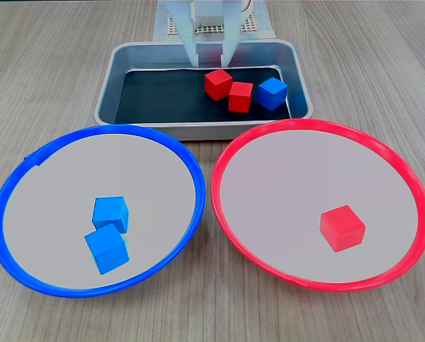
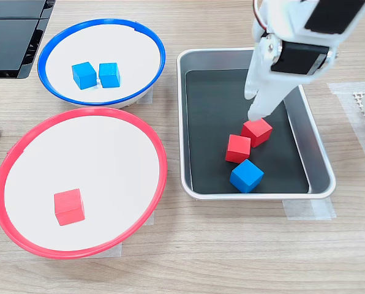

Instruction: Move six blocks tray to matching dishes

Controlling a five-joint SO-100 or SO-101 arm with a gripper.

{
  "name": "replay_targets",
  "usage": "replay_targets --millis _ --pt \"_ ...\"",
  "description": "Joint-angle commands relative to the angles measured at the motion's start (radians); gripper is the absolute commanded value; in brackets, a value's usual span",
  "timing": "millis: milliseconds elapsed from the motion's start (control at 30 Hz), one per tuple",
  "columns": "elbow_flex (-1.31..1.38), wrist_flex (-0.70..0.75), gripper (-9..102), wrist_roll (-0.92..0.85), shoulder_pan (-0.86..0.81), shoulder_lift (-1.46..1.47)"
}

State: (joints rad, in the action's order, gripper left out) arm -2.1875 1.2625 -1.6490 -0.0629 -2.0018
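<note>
Tool fingers apart, tips down in tray just behind red block. 2 blue in blue dish, 1 red in red dish.

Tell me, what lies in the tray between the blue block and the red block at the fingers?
Another red block lies between them in both fixed views, in a row with the blue block and the red block at the fingers, inside the tray.

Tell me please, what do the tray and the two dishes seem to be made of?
The tray: likely metal, its silver brushed walls carry a soft sheen; its dark bottom looks matte. The blue-rimmed dish and the red-rimmed dish: probably plastic, with glossy coloured rims and flat pale insides, though this look cannot rule out coated material.
</note>
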Motion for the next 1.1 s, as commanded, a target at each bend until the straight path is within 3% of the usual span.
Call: replay_targets --millis 0,200,567,633,700,767,833,933,1000,1067 --pt "0.006 0.002 25 -0.161 0.012 0.014" --pt "-0.002 0.037 26 -0.336 0.014 0.046" --pt "-0.069 -0.129 24 -0.396 0.025 0.109" --pt "-0.087 -0.164 17 -0.408 0.026 0.117" --pt "-0.098 -0.184 0 -0.391 0.028 0.115" --pt "-0.1 -0.178 0 -0.357 0.032 0.106" --pt "-0.078 -0.117 0 -0.321 0.043 0.087" --pt "0.075 0.173 0 -0.149 0.094 0.064" --pt "0.225 0.359 0 0.055 0.149 0.084" --pt "0.465 0.486 0 0.428 0.241 0.164"
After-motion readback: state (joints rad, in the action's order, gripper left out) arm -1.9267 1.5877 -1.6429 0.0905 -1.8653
